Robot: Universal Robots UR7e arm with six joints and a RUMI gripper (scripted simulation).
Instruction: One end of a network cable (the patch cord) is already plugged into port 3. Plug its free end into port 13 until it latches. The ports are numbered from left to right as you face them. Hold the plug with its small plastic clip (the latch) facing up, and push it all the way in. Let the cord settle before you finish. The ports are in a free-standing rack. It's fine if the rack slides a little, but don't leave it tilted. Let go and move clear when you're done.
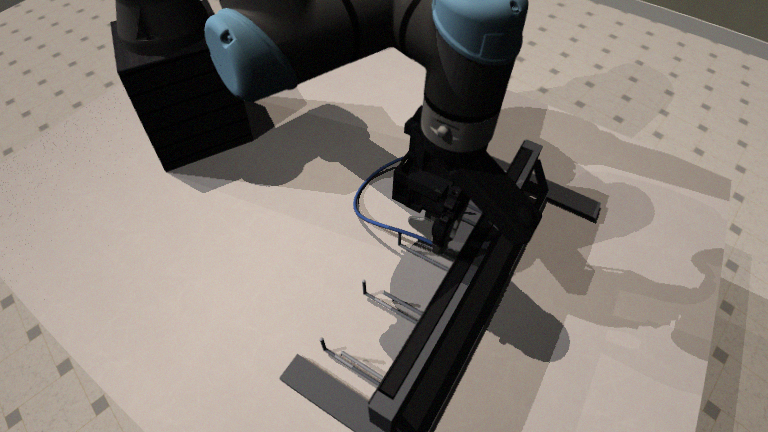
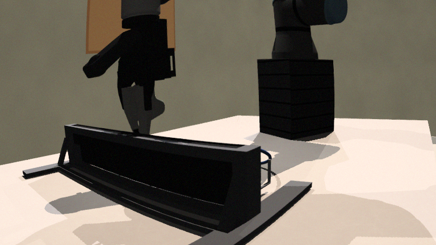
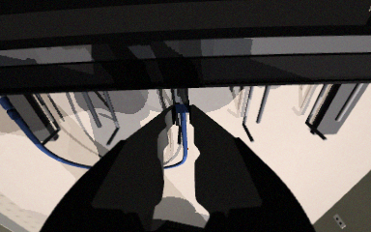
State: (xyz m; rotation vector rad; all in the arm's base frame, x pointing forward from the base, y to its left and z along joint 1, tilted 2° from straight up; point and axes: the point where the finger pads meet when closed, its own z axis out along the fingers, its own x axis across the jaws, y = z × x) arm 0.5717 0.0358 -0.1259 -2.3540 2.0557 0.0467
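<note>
My gripper is shut on the free plug of the blue patch cord. The fingertips sit right at the port face of the black rack, and the plug's tip is hidden under the rack's front bar. The cord loops from the plug down and left to its other end, plugged in at the far left of the rack. In the top view the gripper is against the rack's far half, with the cord arching behind it. In the exterior view the fingers dip behind the rack's top edge.
The rack stands upright on flat feet. Thin cable-guide bars stick out on the port side. The arm's black base block stands behind the rack. An orange panel hangs on the back wall.
</note>
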